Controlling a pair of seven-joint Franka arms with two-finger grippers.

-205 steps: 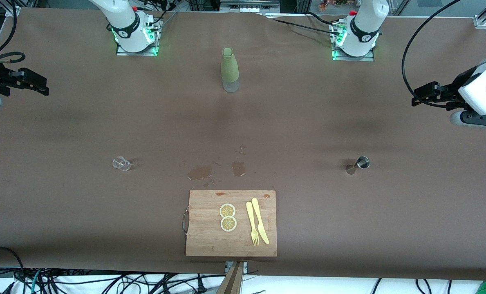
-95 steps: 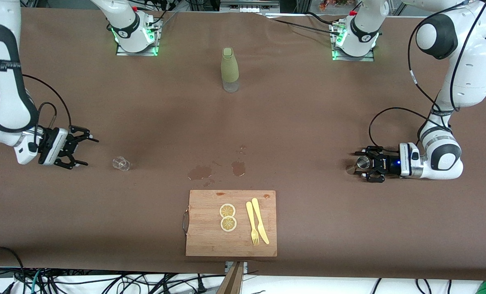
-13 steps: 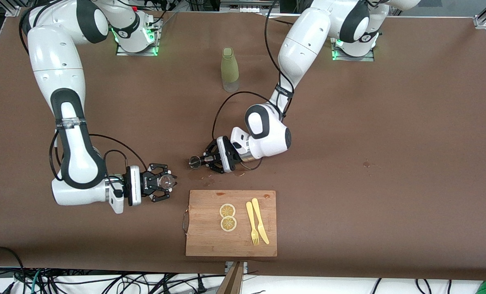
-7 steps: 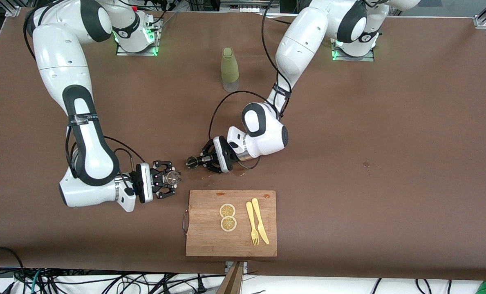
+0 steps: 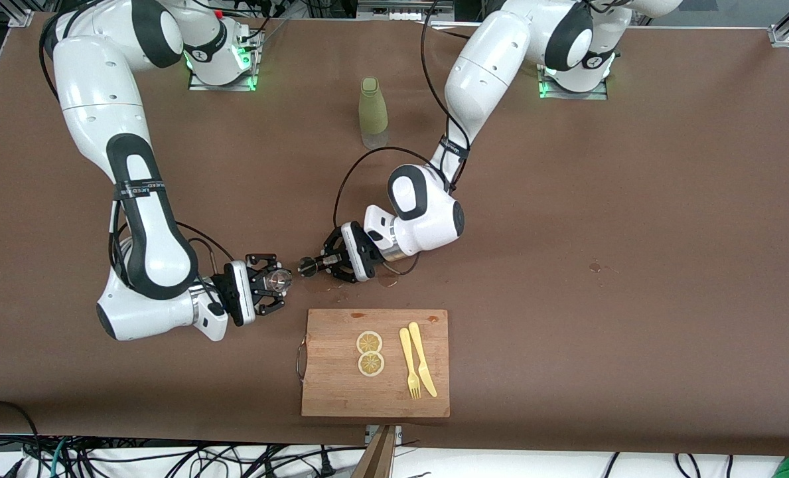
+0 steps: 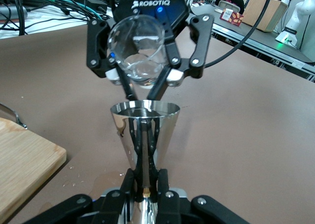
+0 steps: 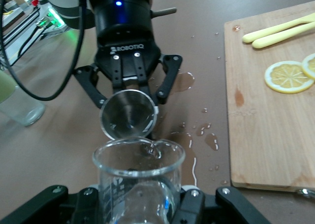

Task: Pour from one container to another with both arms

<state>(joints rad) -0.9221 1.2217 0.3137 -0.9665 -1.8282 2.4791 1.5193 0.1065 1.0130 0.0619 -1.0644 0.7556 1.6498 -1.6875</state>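
My left gripper (image 5: 319,263) is shut on the waist of the small steel jigger (image 5: 308,267), just above the table near the wooden board's corner. In the left wrist view the jigger (image 6: 144,130) rises from the left gripper (image 6: 144,183). My right gripper (image 5: 269,281) is shut on the tiny clear glass (image 5: 278,279), held right beside the jigger. In the right wrist view the glass (image 7: 138,179) fills the foreground and the jigger (image 7: 129,118) is tipped with its open mouth toward the glass rim. A small splash of liquid shows at that rim.
A wooden cutting board (image 5: 341,385) with two lemon slices (image 5: 369,353), a yellow fork and a knife (image 5: 417,368) lies nearer the front camera. Wet patches (image 5: 387,281) mark the table under the left gripper. An olive-green bottle (image 5: 373,111) stands between the arm bases.
Both grippers have closed in on each other: the right one carried the glass toward the jigger, and the left one brought the jigger a long way toward the glass. Each hold is new.
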